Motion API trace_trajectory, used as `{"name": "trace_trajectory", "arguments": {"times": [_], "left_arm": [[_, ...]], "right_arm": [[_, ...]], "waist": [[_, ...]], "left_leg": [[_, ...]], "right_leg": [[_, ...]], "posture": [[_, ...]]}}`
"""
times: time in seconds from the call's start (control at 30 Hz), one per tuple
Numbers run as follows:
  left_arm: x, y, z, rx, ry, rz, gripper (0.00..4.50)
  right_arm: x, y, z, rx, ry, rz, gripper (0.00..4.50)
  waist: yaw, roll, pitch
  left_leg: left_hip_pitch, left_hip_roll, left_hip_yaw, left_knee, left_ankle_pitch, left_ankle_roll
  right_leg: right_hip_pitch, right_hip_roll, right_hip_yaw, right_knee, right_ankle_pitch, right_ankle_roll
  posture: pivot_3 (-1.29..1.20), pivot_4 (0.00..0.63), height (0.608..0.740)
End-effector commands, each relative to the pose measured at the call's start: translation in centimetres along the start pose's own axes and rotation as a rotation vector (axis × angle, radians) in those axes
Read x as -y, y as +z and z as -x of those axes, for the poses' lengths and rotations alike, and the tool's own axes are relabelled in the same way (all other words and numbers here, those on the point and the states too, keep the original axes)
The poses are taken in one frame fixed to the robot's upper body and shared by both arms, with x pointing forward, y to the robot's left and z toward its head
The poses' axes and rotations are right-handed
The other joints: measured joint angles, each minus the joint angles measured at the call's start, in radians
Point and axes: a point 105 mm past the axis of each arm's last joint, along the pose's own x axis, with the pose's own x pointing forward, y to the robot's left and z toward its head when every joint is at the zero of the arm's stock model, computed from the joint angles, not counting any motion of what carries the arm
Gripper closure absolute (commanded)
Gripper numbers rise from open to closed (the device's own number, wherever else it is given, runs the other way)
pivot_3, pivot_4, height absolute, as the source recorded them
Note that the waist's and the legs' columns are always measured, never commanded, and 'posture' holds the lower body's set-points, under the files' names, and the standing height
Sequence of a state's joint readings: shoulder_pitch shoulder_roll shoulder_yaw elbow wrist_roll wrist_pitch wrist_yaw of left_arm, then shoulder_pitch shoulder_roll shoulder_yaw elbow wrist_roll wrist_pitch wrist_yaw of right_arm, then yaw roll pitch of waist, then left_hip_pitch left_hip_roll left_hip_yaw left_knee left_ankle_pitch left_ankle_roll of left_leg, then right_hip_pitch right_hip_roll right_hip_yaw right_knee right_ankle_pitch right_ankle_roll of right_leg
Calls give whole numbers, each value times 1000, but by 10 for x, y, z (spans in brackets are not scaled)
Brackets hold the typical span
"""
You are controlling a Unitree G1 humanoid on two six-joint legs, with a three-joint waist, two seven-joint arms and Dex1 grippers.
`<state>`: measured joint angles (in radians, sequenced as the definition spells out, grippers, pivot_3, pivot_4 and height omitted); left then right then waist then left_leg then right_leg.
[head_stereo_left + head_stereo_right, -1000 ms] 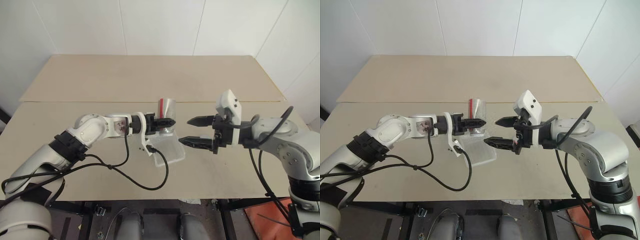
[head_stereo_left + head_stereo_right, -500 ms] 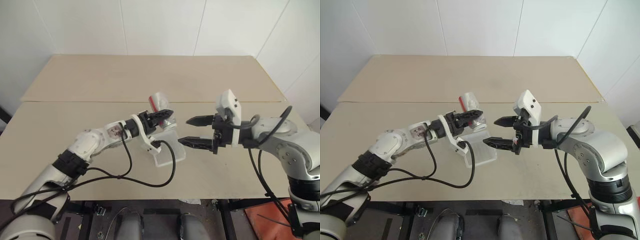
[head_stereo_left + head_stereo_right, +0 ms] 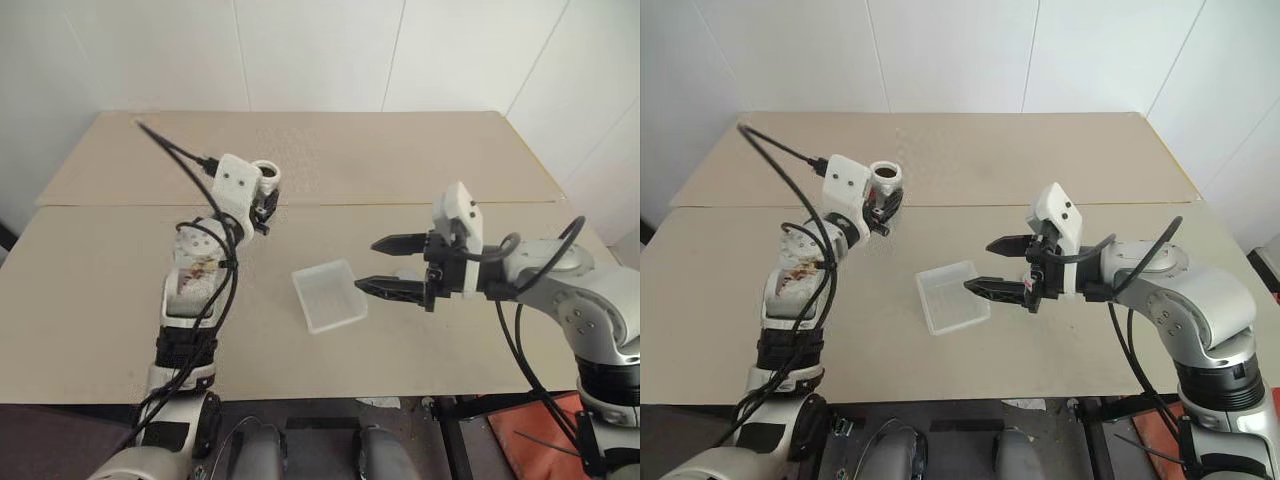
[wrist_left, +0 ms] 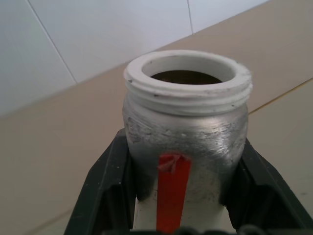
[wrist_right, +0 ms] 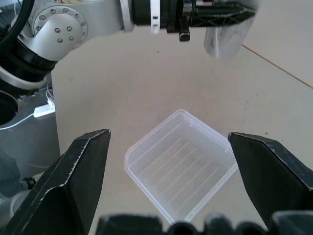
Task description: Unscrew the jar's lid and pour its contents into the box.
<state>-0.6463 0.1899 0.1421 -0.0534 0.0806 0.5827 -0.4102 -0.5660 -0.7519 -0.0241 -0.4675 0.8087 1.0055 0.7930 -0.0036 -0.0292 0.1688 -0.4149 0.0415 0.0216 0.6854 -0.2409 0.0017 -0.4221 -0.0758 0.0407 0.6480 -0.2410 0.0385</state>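
The jar (image 4: 183,132) is silvery with a red stripe and stands mouth up with no cap on it. My left gripper (image 3: 262,196) is shut on its body, raised above the table's left half. The jar's dark mouth (image 3: 885,172) hides any contents. The lid most likely is the whitish thing partly hidden behind my right gripper's fingers. The box (image 3: 328,295), a clear shallow tray with a ribbed floor (image 5: 183,171), lies on the table's middle, and I see nothing in it. My right gripper (image 3: 383,264) hovers open just right of the box, its fingers (image 5: 80,161) spread wide and holding nothing.
The beige table (image 3: 420,160) is made of two boards with a seam (image 3: 500,203) across the middle. White walls close in behind and to the right. A black cable (image 3: 170,150) loops off my left wrist.
My left arm has swung up and away to the left, carrying the jar from its tilted spot over the box to an upright hold. The right gripper stayed still and open.
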Motion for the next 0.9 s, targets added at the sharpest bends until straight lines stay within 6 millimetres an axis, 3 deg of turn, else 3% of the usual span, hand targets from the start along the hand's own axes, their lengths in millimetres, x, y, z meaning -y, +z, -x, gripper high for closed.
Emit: {"name": "trace_trajectory", "arguments": {"times": [0.03, 0.17, 0.27, 0.37, 0.47, 0.57, 0.7, 0.9], "left_arm": [[-8, -1, 9, 14, 56, 67, 2546], [-7, -6, 17, 21, 55, 50, 2546], [-5, 3, 20, 89, 73, -234, 2546], [13, 35, 21, 287, 50, -855, 2546], [35, 46, 20, 517, -24, -1513, 2546], [51, 55, 19, 731, -87, -1900, 2546], [70, 43, 18, 894, -214, -2169, 2546], [105, 17, 19, 1028, -357, -2322, 2546]], "right_arm": [[-6, 10, 4, 38, 2, 28, 20], [-6, 11, 7, 38, -1, 16, 20], [-6, 10, 7, 35, -2, 14, 20], [-5, 10, 7, 29, -5, 23, 20], [-2, 11, 8, 24, -12, 38, 20], [1, 12, 8, 18, -17, 57, 20], [5, 15, 8, 23, -23, 76, 20], [9, 21, 10, 47, -53, 86, 20]], "waist": [[-1, 0, 0], [0, 0, 0], [0, 0, 0], [3, 0, 0], [9, 0, 0], [18, 0, 0], [17, 0, 0], [15, 0, 0]], "left_leg": [[0, 0, 0, 0, 0, 0], [0, 0, 0, 0, 0, 0], [0, 0, 0, 0, 0, 0], [0, 0, 0, -1, 0, 0], [1, -1, 0, -2, 0, 0], [1, -2, 0, -2, 0, 0], [0, -3, 2, -3, 0, 0], [-1, -2, 3, -4, 0, 0]], "right_leg": [[0, 0, 0, 0, 0, 0], [0, 0, 0, 0, 0, 0], [0, 0, 0, 0, 0, 0], [0, 0, 0, 0, 0, 0], [1, -1, 0, -1, 0, -1], [1, -1, 0, -2, 1, 0], [0, -2, 1, -3, 1, 1], [-2, -1, 1, -1, 1, 1]], "posture": [[0, 150, 740], [0, 150, 740], [0, 150, 740], [0, 150, 740], [0, 150, 740], [0, 150, 740], [0, 150, 740], [0, 150, 740]]}}
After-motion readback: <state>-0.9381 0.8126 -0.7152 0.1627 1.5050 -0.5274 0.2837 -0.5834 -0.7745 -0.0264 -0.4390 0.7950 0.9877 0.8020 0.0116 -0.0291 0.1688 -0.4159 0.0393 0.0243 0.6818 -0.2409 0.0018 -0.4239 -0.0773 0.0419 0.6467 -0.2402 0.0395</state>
